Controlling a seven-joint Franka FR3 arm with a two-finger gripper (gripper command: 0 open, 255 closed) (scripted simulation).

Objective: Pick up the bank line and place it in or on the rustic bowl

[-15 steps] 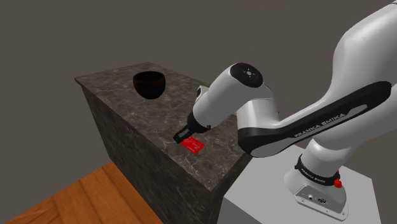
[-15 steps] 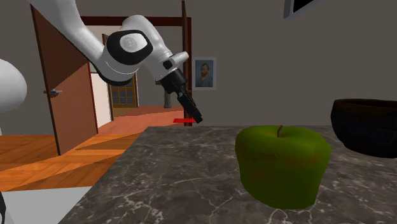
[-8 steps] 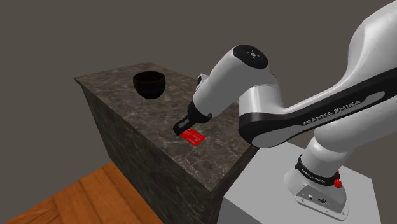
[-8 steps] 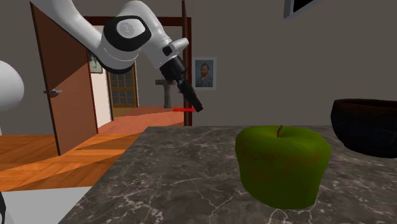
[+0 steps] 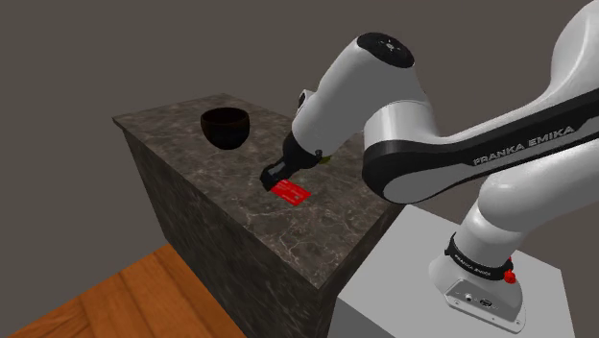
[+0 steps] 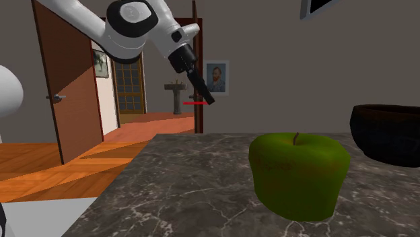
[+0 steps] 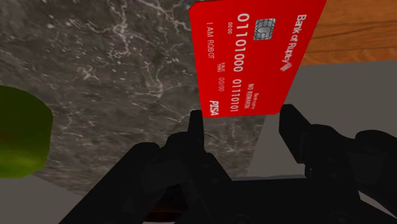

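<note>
Grey walls (image 6: 283,47) w/ portrait (image 6: 217,77), wood floor (image 6: 40,168), open brown door (image 6: 67,87)

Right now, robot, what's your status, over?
Jaws shut on red card. Card in the air above counter, not yet at dark bowl. Green apple sits on counter, apart from card.

The dark bowl (image 6: 387,134) is cropped (second exterior view's right edge).

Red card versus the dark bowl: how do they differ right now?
The red card is thin and flat, with printed numbers; the dark bowl is round, deep and plain. The red card is clasped in the gripper, clear of the counter; the dark bowl stands on it, untouched. The card is bright, the bowl nearly black.
</note>
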